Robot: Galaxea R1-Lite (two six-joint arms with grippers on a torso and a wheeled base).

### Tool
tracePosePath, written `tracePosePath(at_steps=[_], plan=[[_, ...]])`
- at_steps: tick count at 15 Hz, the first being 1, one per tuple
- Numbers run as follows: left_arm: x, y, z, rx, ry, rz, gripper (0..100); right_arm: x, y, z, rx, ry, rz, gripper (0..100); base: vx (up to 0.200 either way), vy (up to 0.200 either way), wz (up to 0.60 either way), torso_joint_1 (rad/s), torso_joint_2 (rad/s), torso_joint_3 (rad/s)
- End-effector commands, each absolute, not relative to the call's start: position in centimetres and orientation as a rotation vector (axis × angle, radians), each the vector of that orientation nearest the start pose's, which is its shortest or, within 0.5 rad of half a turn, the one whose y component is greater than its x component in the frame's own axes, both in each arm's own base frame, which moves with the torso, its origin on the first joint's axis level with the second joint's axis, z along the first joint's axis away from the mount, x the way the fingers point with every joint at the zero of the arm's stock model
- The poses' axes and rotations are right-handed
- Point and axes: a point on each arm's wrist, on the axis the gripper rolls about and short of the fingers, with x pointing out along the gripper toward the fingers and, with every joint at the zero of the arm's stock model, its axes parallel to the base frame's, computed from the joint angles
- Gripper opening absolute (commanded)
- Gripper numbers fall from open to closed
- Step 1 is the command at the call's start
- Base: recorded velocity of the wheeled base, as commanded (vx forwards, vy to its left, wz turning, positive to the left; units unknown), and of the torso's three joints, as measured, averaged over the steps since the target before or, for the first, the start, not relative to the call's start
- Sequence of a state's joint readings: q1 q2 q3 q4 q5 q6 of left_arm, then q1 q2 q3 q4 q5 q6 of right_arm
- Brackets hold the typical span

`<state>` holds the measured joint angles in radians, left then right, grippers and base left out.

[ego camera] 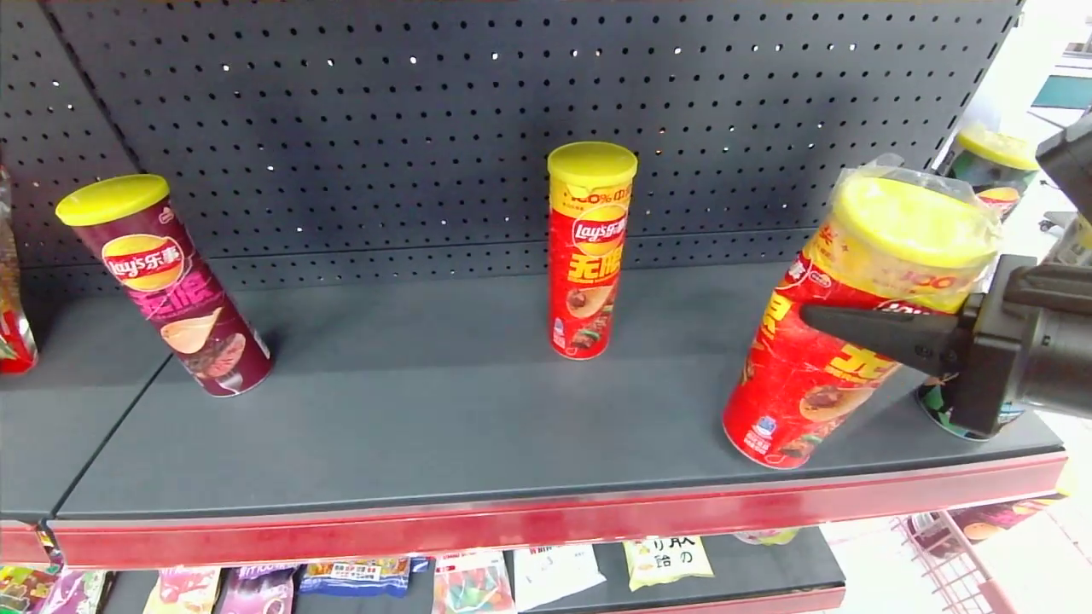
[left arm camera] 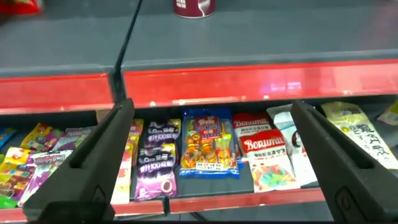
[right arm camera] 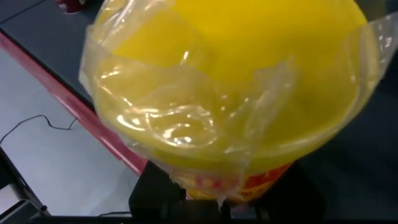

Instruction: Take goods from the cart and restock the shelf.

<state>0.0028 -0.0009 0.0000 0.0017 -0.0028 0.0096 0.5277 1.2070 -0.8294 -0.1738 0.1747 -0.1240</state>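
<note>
A tilted red canister (ego camera: 798,388), yellow-lidded, is clamped by the right pincer (ego camera: 862,331) at the shelf's (ego camera: 426,426) front right corner; the left pincer (left arm camera: 211,106) is spread wide, empty.

Green can (ego camera: 994,166), mostly behind the wrapped red can (ego camera: 802,384); red packet (ego camera: 10,341), edge-cropped.

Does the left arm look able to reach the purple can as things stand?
Probably yes: the left gripper is open and nothing stands before the purple can, but the gripper sits below the shelf's red edge and would have to rise.
</note>
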Motion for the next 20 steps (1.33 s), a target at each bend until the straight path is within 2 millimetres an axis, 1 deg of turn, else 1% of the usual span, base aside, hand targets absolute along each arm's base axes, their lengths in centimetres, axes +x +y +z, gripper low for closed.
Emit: tracePosePath(at_steps=[1,5,8,9,11,12,13,14,15,16,17,18,19,20], plan=[[-2.3,0.0,7.5,0.009,0.002,0.0,100,15.8,9.7,26.7,-0.155,0.158,0.714,0,0.0,0.0,0.0,0.0,0.0,0.0],[-2.3,0.0,7.5,0.005,0.002,-0.002,100,15.9,9.7,26.9,-0.155,0.15,0.709,0,0.0,0.0,0.0,0.0,0.0,0.0],[-2.1,0.0,7.6,0.006,0.025,-0.008,100,17.0,10.2,26.8,-0.162,0.134,0.698,0,0.0,0.0,0.0,0.0,0.0,0.0],[-2.1,-0.1,7.6,0.01,0.024,-0.035,100,18.0,10.8,26.8,-0.154,0.089,0.693,0,0.0,0.0,0.0,0.0,0.0,0.0],[-2.2,-0.1,7.9,0.01,0.012,-0.066,100,18.8,11.3,26.6,-0.152,0.071,0.68,0,0.0,0.0,0.0,0.0,0.0,0.0],[-2.4,-0.2,10.1,0.005,-0.022,-0.101,100,19.0,11.4,26.5,-0.153,0.077,0.677,0,0.0,0.0,0.0,0.0,0.0,0.0],[-0.5,-0.2,18.2,-0.062,-0.005,-0.143,100,19.2,11.5,26.4,-0.155,0.085,0.677,0,0.0,0.0,0.0,0.0,0.0,0.0],[1.1,-0.3,24.0,-0.142,-0.05,-0.182,100,19.3,11.6,26.4,-0.155,0.086,0.68,0,0.0,0.0,0.0,0.0,0.0,0.0],[2.8,-0.6,27.3,-0.137,-0.058,-0.26,100,19.3,11.7,26.5,-0.155,0.083,0.682,0,0.0,0.0,0.0,0.0,0.0,0.0],[4.5,-1.0,28.8,-0.1,-0.039,-0.362,100,19.3,11.7,26.5,-0.155,0.082,0.682,0,0.0,0.0,0.0,0.0,0.0,0.0],[7.1,-2.0,29.3,-0.009,0.013,-0.543,100,19.3,11.7,26.5,-0.155,0.083,0.679,0,0.0,0.0,0.0,0.0,0.0,0.0],[9.7,-3.0,28.6,0.034,0.089,-0.635,100,19.4,11.6,26.5,-0.153,0.081,0.668,0,0.0,0.0,0.0,0.0,0.0,0.0],[11.6,-4.0,28.2,0.059,0.131,-0.713,100,19.4,11.6,26.6,-0.153,0.08,0.662,0,0.0,0.0,0.0,0.0,0.0,0.0],[13.4,-5.6,28.4,0.076,0.142,-0.793,100,19.4,11.5,26.6,-0.152,0.081,0.66,0,0.0,0.0,0.0,0.0,0.0,0.0]])
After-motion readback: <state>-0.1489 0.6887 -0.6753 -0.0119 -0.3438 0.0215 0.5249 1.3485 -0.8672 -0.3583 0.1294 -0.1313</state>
